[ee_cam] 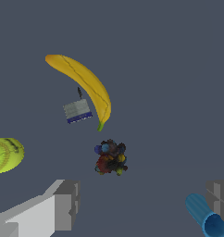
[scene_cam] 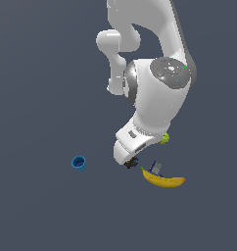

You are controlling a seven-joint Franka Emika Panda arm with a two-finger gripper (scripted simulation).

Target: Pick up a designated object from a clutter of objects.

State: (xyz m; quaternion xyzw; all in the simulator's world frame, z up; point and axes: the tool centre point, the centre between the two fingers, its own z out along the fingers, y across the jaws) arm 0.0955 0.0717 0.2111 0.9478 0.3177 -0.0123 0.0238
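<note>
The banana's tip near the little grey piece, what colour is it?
Green, on the yellow banana; the wrist view shows it best.

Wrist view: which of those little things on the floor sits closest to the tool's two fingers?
The dark multicoloured lump. It lies just ahead of the gap between the open tool's fingers; the banana and small grey-blue piece lie farther off.

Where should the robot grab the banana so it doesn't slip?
Probably across the thick middle of the banana, coming straight down from above. It lies flat and curved, narrowing at both tips, so the middle gives the open end effector the most to squeeze. One finger must slip between the banana and the small grey-blue block lying close beside its inner curve.
</note>
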